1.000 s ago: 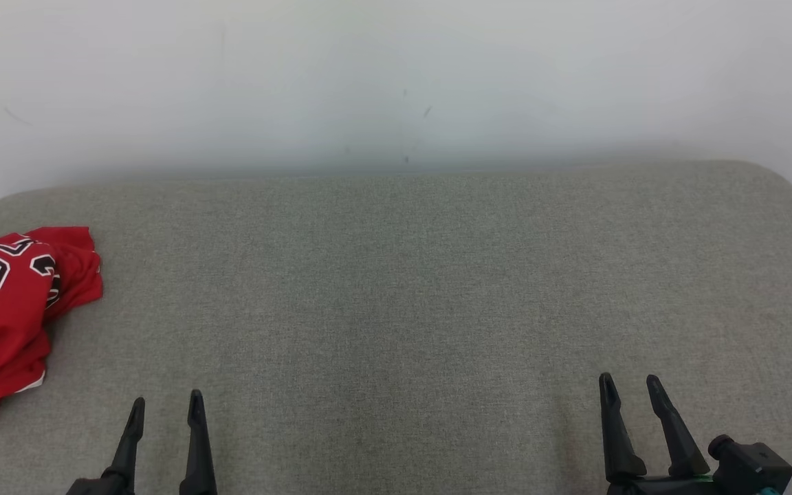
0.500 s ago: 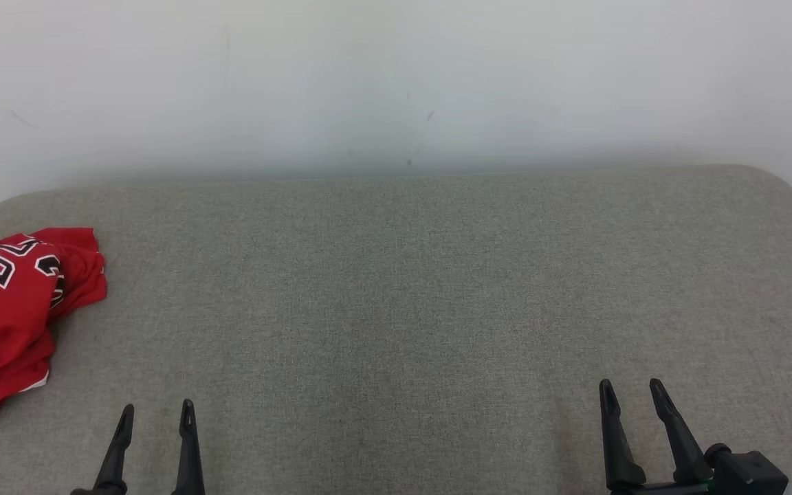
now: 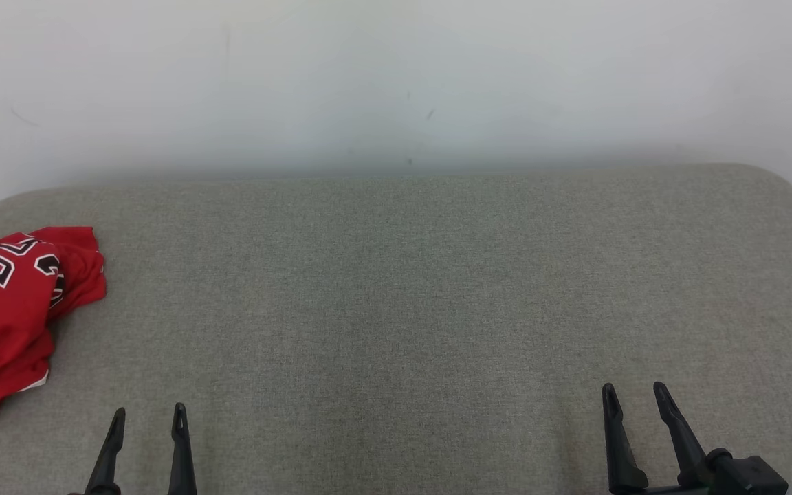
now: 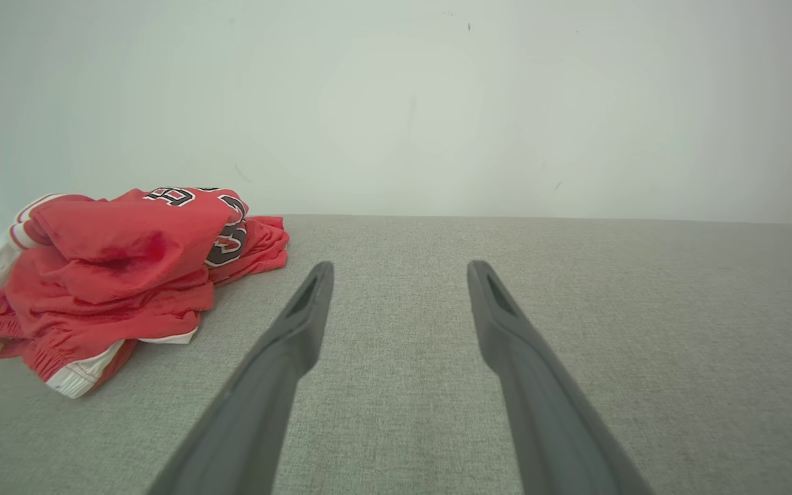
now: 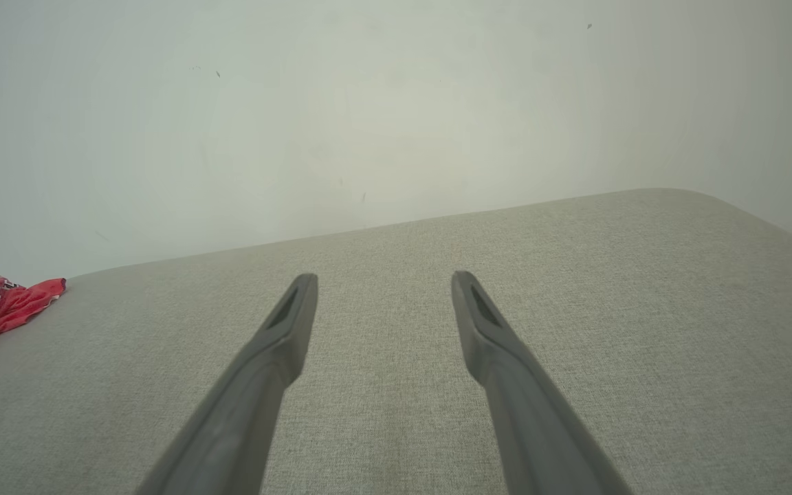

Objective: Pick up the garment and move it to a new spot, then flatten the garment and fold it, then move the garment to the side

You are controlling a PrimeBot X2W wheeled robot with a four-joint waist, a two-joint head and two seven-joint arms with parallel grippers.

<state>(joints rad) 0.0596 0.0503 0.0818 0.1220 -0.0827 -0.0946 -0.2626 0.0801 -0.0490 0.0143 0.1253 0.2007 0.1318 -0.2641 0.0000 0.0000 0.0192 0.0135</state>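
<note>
My left gripper (image 3: 148, 411) and right gripper (image 3: 633, 389) gape wide and empty, their bases cut off at the bottom edge. The crumpled red garment with black-and-white lettering (image 3: 4, 323) lies at the left of the grey fabric-covered desk (image 3: 396, 289), partly out of frame, its lettering folded and unreadable.

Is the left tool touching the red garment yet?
Apart. The left wrist view shows bare grey cushion between the open left tool and the garment.

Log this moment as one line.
stage: pickup not begun | garment: crumpled, left end of grey cushion | left gripper: open, empty | right gripper: open, empty
</note>
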